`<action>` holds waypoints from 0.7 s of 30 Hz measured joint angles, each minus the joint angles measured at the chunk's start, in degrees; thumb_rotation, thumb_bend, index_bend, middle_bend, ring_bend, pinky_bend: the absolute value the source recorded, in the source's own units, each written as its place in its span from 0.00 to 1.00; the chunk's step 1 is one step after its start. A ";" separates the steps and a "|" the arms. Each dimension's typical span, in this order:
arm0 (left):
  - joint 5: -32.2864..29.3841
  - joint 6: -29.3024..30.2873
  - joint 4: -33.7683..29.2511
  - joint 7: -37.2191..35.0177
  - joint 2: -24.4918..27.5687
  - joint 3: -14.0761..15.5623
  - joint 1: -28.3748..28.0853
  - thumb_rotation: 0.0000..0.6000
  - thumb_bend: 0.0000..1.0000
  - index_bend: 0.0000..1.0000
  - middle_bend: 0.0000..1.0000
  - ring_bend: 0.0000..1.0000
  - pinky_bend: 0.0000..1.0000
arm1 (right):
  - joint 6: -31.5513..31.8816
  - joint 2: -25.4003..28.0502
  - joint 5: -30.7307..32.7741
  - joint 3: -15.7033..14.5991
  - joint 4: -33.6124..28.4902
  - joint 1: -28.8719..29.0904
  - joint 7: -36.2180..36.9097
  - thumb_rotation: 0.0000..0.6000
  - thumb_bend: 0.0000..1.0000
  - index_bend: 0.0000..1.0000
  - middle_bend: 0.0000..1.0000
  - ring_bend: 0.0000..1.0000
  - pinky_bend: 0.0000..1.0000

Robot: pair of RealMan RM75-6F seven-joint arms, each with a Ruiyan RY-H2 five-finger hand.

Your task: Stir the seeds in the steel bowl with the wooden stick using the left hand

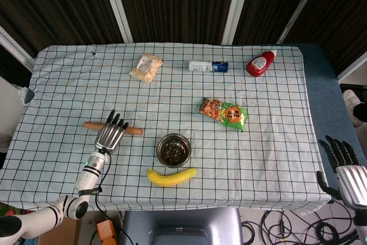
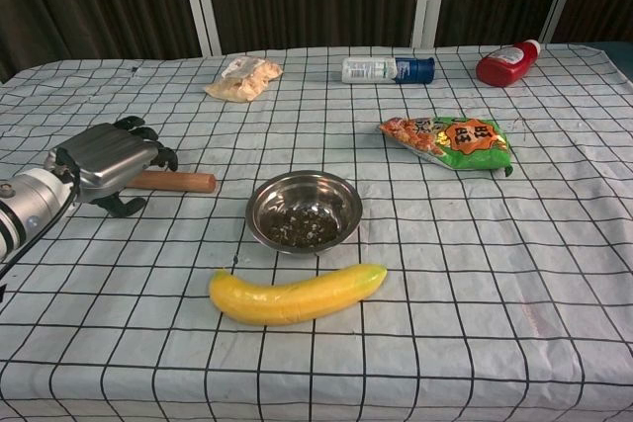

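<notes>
The wooden stick (image 1: 135, 131) (image 2: 184, 182) lies flat on the checked cloth, left of the steel bowl (image 1: 159, 148) (image 2: 255, 216). Dark seeds (image 1: 174, 151) (image 2: 302, 227) cover the bowl's bottom. My left hand (image 1: 110, 135) (image 2: 104, 160) is down low over the middle of the stick, palm down, fingers spread across it and hiding that part. No grip on the stick shows. My right hand (image 1: 347, 164) hangs off the table's right front corner with its fingers apart and nothing in it.
A banana (image 1: 172, 177) (image 2: 297, 294) lies just in front of the bowl. A snack packet (image 1: 225, 113) sits behind and right of it. At the back are a pale bag (image 1: 146, 66), a white-and-blue bottle (image 1: 208, 66) and a red ketchup bottle (image 1: 261, 63).
</notes>
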 measured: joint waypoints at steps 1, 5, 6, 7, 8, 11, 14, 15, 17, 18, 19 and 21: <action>-0.01 -0.12 0.21 -0.04 -0.08 0.02 -0.04 1.00 0.39 0.28 0.27 0.11 0.03 | 0.02 0.02 0.00 0.00 -0.01 -0.02 0.06 1.00 0.45 0.00 0.00 0.00 0.00; -0.10 -0.57 1.16 -0.13 -0.50 0.16 -0.20 1.00 0.39 0.29 0.27 0.11 0.03 | 0.14 0.06 -0.07 0.01 0.05 -0.05 0.14 1.00 0.45 0.00 0.00 0.00 0.00; -0.03 -0.49 1.30 -0.15 -0.59 0.21 -0.20 1.00 0.39 0.29 0.27 0.11 0.03 | 0.04 0.08 -0.05 0.00 0.03 -0.04 0.15 1.00 0.45 0.00 0.00 0.00 0.00; 0.03 -0.44 1.35 -0.17 -0.62 0.23 -0.20 1.00 0.39 0.29 0.28 0.11 0.03 | 0.03 0.10 -0.04 0.02 0.00 -0.03 0.27 1.00 0.45 0.00 0.00 0.00 0.00; 0.17 -0.30 1.45 -0.21 -0.68 0.28 -0.20 1.00 0.39 0.30 0.28 0.12 0.03 | 0.10 0.10 -0.05 0.05 0.01 -0.03 0.31 1.00 0.45 0.00 0.00 0.00 0.00; 0.74 0.05 2.12 -0.46 -0.94 0.40 -0.30 1.00 0.39 0.37 0.33 0.15 0.06 | -0.07 0.12 -0.15 -0.06 0.05 0.00 0.20 1.00 0.45 0.00 0.00 0.00 0.00; 1.81 0.54 3.88 -1.47 -1.65 0.59 -0.53 1.00 0.39 0.46 0.41 0.20 0.08 | 0.13 0.20 -0.21 -0.10 0.07 -0.12 0.28 1.00 0.45 0.00 0.00 0.00 0.00; 2.21 0.70 4.65 -1.93 -1.96 0.69 -0.60 1.00 0.39 0.49 0.43 0.22 0.09 | 0.22 0.26 -0.22 -0.11 0.07 -0.17 0.39 1.00 0.45 0.00 0.00 0.00 0.00; 3.14 1.04 6.80 -3.21 -2.79 0.93 -0.76 1.00 0.39 0.52 0.45 0.24 0.09 | 0.41 0.33 -0.21 -0.10 0.09 -0.26 0.61 1.00 0.45 0.00 0.00 0.00 0.00; 3.54 1.18 7.83 -3.79 -3.19 1.04 -0.83 1.00 0.39 0.54 0.47 0.26 0.10 | 0.51 0.36 -0.17 -0.06 0.11 -0.31 0.70 1.00 0.45 0.00 0.00 0.00 0.00; 3.98 1.32 8.87 -4.43 -3.59 1.16 -0.90 1.00 0.39 0.55 0.48 0.26 0.10 | 0.63 0.42 -0.07 -0.01 0.15 -0.38 0.88 1.00 0.45 0.00 0.00 0.00 0.00; 5.12 1.78 11.16 -6.20 -4.43 1.46 -1.04 1.00 0.40 0.58 0.52 0.29 0.11 | 0.65 0.47 0.04 0.04 0.22 -0.42 1.04 1.00 0.45 0.00 0.00 0.00 0.00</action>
